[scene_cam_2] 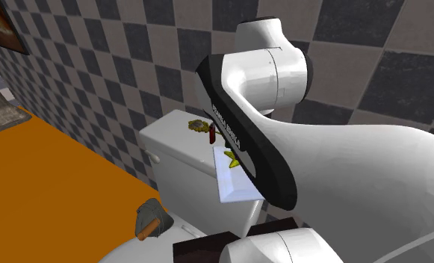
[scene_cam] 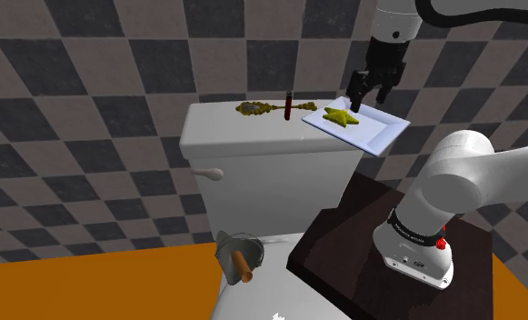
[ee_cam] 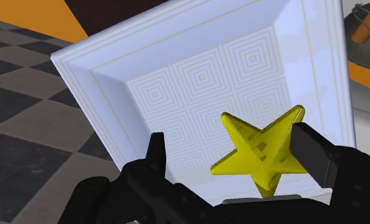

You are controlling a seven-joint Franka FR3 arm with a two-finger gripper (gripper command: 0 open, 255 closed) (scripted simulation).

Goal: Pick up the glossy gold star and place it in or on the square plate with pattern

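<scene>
Star [ee_cam: 260,149] lies flat on the plate [ee_cam: 177,63], off its centre; placement judged done. Jaws spread either side, pinching nothing, so the plate alone carries it.

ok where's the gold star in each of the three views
Shoulder view: star lies on the plate atop the toilet tank, under the gripper.
Second exterior view: star peeks out beside the arm, on the plate.
Wrist view: star on the plate's patterned floor.
Shared landmark: the plate.
</scene>
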